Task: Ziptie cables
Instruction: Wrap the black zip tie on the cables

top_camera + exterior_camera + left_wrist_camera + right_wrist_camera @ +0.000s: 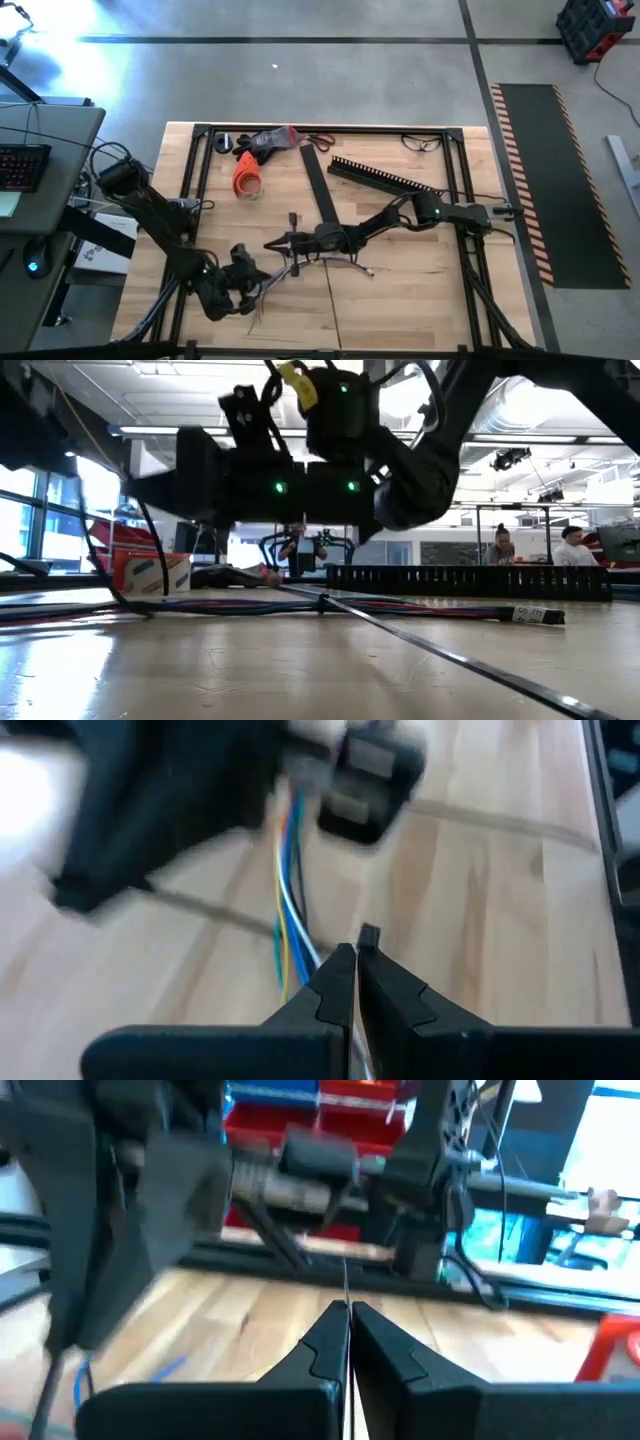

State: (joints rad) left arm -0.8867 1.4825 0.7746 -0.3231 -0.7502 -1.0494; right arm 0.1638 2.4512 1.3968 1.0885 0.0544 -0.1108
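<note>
A: From above, we see the left tool (262, 277) above the counter at the cables' left end, the cables (318, 264) lying mid-counter between both arms, and the right tool (272, 243) reaching in over them.

B: Our left wrist view adds colour: blue, yellow and white strands (287, 890) running past fingers (335, 985) pressed together. Whether they pinch a wire, we cannot tell.

A: The right wrist view shows fingers (330, 1342) closed on a thin strand.

B: Only the low view catches people seated beyond the slotted channel (470, 580).
</note>
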